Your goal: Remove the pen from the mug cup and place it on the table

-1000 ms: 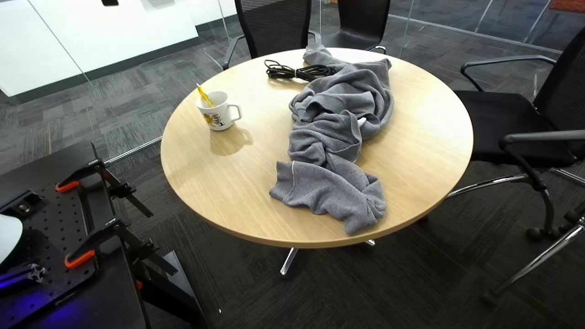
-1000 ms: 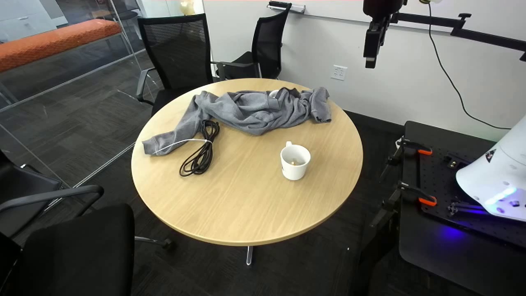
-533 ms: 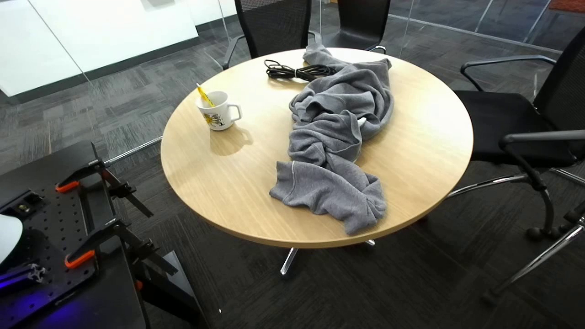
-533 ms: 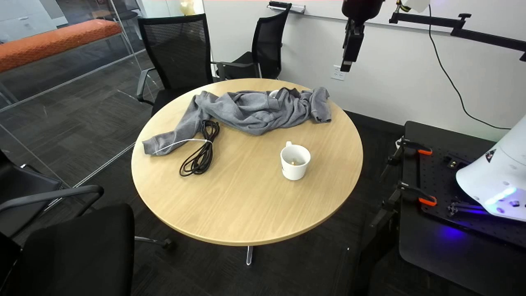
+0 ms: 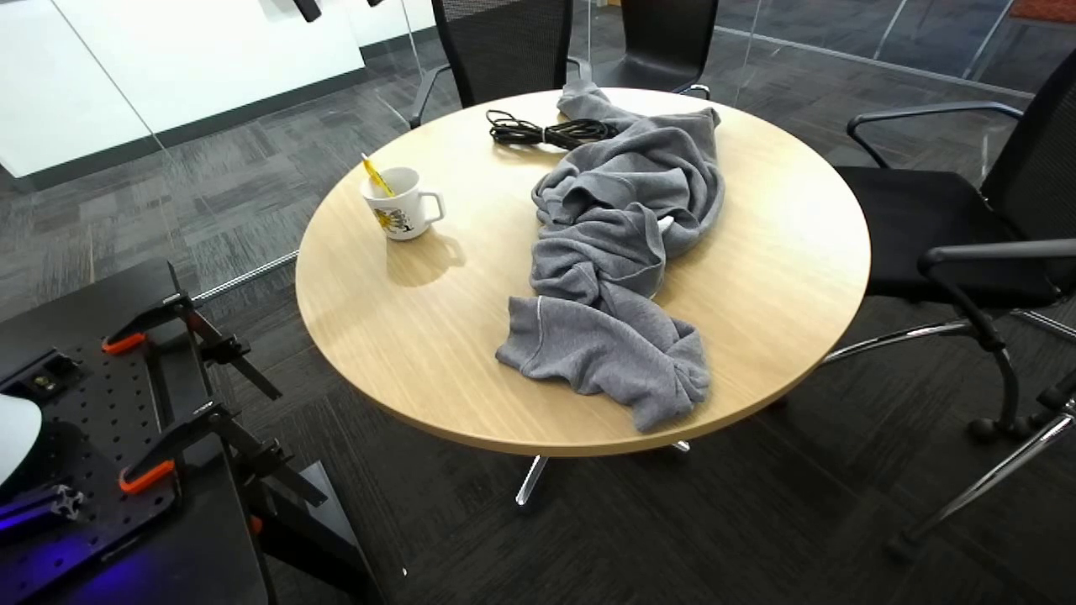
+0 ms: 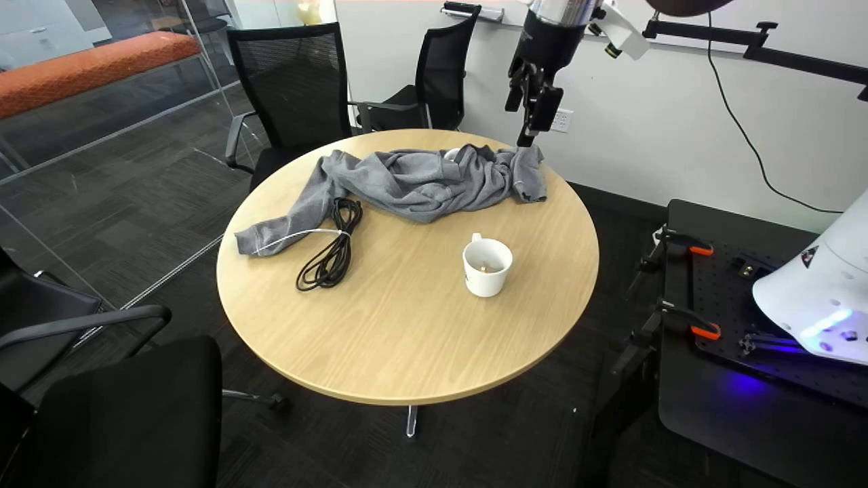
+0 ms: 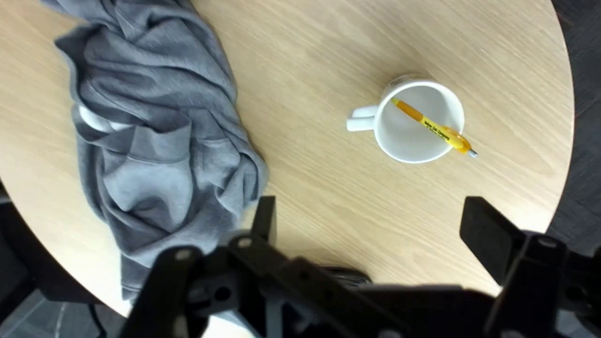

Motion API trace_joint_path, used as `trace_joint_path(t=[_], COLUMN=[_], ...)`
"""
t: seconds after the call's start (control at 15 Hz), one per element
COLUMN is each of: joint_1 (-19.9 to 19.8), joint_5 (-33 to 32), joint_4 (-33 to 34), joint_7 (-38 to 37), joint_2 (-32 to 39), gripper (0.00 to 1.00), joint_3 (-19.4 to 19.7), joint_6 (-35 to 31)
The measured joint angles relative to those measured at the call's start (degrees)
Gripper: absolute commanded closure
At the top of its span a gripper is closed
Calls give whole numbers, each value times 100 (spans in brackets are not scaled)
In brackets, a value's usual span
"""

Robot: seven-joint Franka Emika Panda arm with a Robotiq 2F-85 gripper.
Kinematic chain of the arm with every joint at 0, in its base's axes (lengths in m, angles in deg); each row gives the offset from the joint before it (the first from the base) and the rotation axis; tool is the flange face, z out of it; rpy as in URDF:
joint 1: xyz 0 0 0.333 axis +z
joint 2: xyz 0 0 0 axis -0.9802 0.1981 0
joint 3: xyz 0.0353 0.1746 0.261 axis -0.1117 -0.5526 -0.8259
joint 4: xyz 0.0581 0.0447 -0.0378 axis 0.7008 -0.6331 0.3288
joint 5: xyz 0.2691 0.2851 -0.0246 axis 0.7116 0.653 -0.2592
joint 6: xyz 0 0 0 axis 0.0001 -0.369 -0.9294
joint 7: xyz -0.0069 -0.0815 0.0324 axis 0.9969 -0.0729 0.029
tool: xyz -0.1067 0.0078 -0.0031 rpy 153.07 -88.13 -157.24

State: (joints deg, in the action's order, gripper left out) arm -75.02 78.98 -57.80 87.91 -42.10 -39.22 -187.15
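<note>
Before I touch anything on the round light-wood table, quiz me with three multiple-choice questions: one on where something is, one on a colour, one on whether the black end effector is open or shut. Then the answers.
1. Where is the slim yellow-orange pen relative to the handled white ceramic mug? A: beside it. B: inside it. C: underneath it.
2. What colour is the long, rumpled cloth? A: grey. B: red. C: green.
3. How does the black two-jaw end effector stand? A: shut on the pen. B: shut on nothing. C: open.

1, B: the wrist view shows the pen inside the mug, one end past the rim.
2, A: all three views show it grey.
3, C: its jaws stand wide apart in the wrist view.
</note>
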Motion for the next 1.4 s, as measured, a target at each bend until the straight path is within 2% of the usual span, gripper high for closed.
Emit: trace_joint_path(t=[0.2,0.47,0.67,0.93,1.07,1.4], joint_1=[87,144,107,-119,-216,-233], joint_5=[1025,2116,2678,3028,3032,3032], joint_4=[13,110,246,448,540,549], joint_7=[1458,3321,4641,6092,6538,6577], joint_2=[329,594,734,956,1101,1171], gripper=[0,0,0,0,0,0], joint_3=[136,140,169,223,223,210], joint_6=[-396,-362,-85,450,610,611])
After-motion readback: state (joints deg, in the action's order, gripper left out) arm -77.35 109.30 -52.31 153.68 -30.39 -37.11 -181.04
